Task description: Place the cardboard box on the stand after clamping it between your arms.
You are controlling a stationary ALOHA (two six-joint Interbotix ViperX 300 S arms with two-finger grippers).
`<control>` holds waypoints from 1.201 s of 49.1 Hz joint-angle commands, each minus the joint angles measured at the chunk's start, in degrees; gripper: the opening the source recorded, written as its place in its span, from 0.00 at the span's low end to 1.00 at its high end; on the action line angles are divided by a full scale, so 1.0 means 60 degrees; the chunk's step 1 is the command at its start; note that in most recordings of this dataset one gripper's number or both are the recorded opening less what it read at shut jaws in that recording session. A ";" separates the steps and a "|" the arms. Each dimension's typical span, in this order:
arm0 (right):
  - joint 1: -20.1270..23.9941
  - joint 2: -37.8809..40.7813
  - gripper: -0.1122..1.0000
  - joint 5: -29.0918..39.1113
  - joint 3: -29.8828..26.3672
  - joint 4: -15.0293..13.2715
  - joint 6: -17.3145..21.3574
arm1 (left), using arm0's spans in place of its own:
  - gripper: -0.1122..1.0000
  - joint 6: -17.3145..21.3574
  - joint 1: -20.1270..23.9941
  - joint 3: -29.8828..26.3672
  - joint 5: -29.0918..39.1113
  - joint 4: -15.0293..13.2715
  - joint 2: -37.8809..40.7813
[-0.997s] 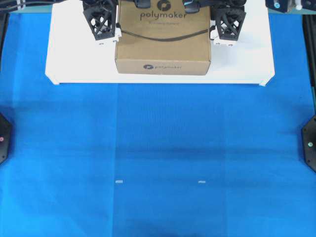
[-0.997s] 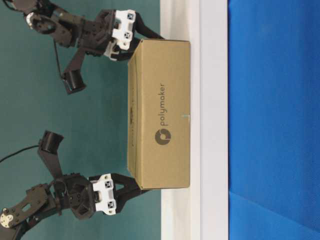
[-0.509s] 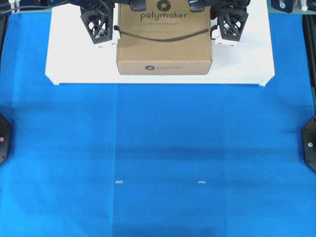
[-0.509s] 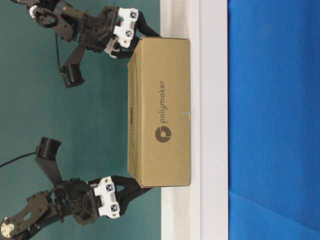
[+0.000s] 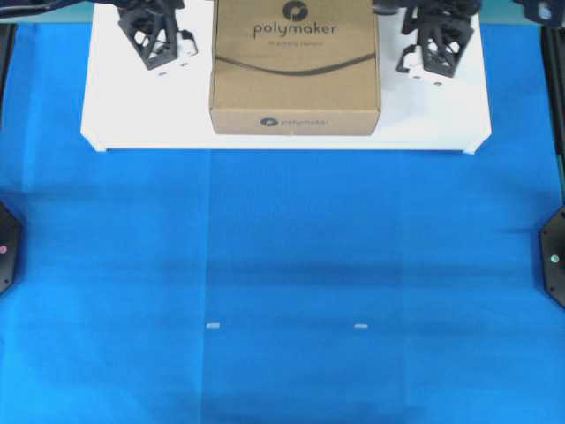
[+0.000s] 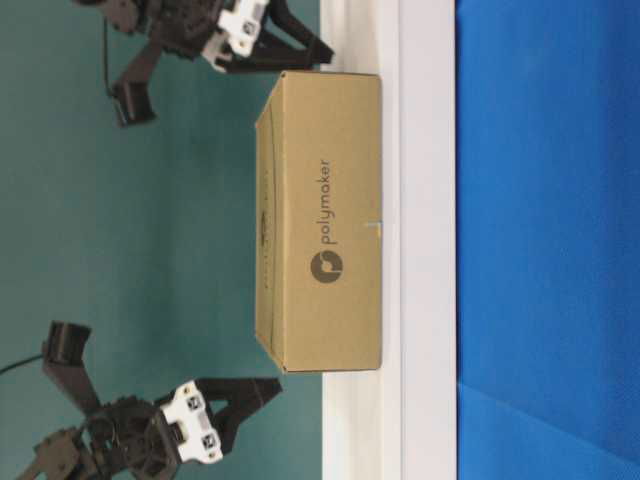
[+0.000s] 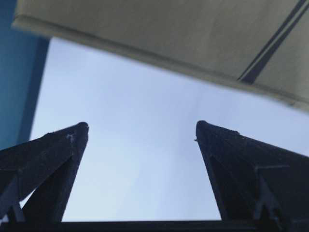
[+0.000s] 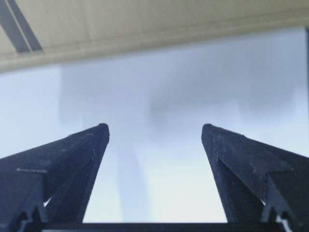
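Observation:
The cardboard box (image 5: 296, 71) lies flat on the white stand (image 5: 132, 115), its "polymaker" logo facing up. My left gripper (image 5: 157, 44) is open and empty, a clear gap left of the box. My right gripper (image 5: 434, 44) is open and empty, a gap right of it. In the table-level view the box (image 6: 320, 220) rests on the stand (image 6: 425, 240), with the left gripper (image 6: 255, 400) below and the right gripper (image 6: 295, 40) above. The left wrist view shows open fingers (image 7: 141, 124), stand (image 7: 135, 159) and box (image 7: 169, 34). The right wrist view shows open fingers (image 8: 155, 126) and box (image 8: 145, 24).
A blue cloth (image 5: 282, 265) covers the table in front of the stand, with two small white marks (image 5: 212, 324) on it. Black arm bases sit at the left edge (image 5: 4, 247) and the right edge (image 5: 554, 256).
Both grippers have moved outward from the box's sides and no longer touch it. The box has stayed in place on the stand.

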 commanded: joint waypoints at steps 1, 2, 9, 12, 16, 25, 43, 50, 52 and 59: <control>-0.0176 -0.0645 0.99 -0.0015 0.0015 0.0059 0.0103 | 0.89 0.0044 0.0000 0.0059 0.0029 -0.0015 -0.0381; -0.0220 -0.0732 0.99 0.0044 0.0044 0.0059 0.0117 | 0.89 0.0044 0.0000 0.0103 0.0059 -0.0015 -0.0454; -0.0234 -0.1597 0.99 0.0249 0.0542 0.0088 0.0439 | 0.89 -0.0190 -0.0029 0.0645 0.0088 -0.0015 -0.1274; -0.0205 -0.2021 0.99 0.0117 0.0820 0.0103 0.0674 | 0.89 -0.0278 -0.0059 0.0981 -0.0029 -0.0015 -0.1802; -0.0059 -0.2607 0.99 -0.0146 0.1216 0.0103 0.0923 | 0.89 -0.0410 -0.0146 0.1538 -0.0337 -0.0029 -0.2578; 0.0513 -0.3867 0.99 -0.0820 0.2109 0.0146 0.1597 | 0.89 -0.0718 -0.0718 0.2490 -0.1025 -0.0015 -0.3809; 0.2271 -0.6343 0.99 -0.2798 0.3823 0.0161 0.4102 | 0.89 -0.2241 -0.2373 0.3926 -0.2798 -0.0029 -0.5757; 0.2871 -0.7471 0.99 -0.3296 0.4321 0.0161 0.4614 | 0.89 -0.2549 -0.2974 0.4380 -0.2944 -0.0029 -0.6519; 0.3018 -0.7749 0.99 -0.3354 0.4468 0.0146 0.4717 | 0.89 -0.2622 -0.3164 0.4497 -0.2959 -0.0029 -0.6694; 0.3618 -0.8657 0.98 -0.3457 0.4878 0.0161 0.5098 | 0.88 -0.2886 -0.3838 0.4717 -0.3003 -0.0029 -0.7207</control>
